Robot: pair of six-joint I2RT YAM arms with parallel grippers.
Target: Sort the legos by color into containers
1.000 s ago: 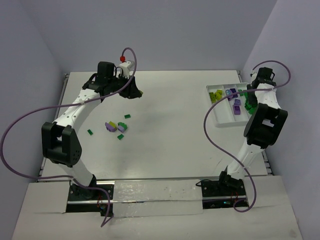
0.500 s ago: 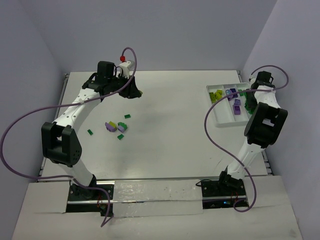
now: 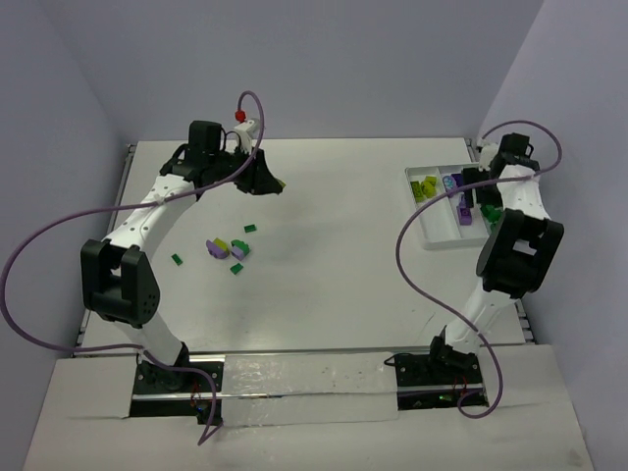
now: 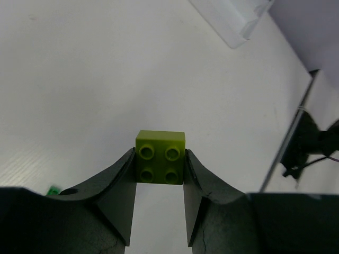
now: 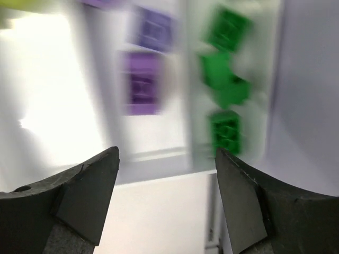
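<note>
My left hand [image 3: 270, 183] is pinching a yellow-green four-stud plastic brick [image 4: 160, 157] by its two sides, studs facing the wrist camera, raised over the far left part of the white bench [image 3: 334, 285]. Below it the bench is bare, with a scrap of dark green brick [image 4: 53, 189] just past the left finger and a corner of the shallow white compartmented tray [image 4: 238, 21] far ahead.

My right hand [image 5: 167, 153] is spread wide with nothing between its fingers, hanging over that tray at the far right of the bench. Its wrist view is blurred, but I can make out purple bricks [image 5: 142, 84] in one compartment and green bricks [image 5: 225, 84] in the next, nearer the wall. From above, yellow-green bricks [image 3: 424, 186] lie in the tray's left compartment; the right arm covers part of the green side.

Loose pieces sit left of centre: a small cluster of purple and yellow-green bricks [image 3: 228, 249], with single dark green bricks [image 3: 177, 259] scattered near it.

The right arm's purple cable [image 3: 400, 245] loops out over the bench between the cluster and the tray.
</note>
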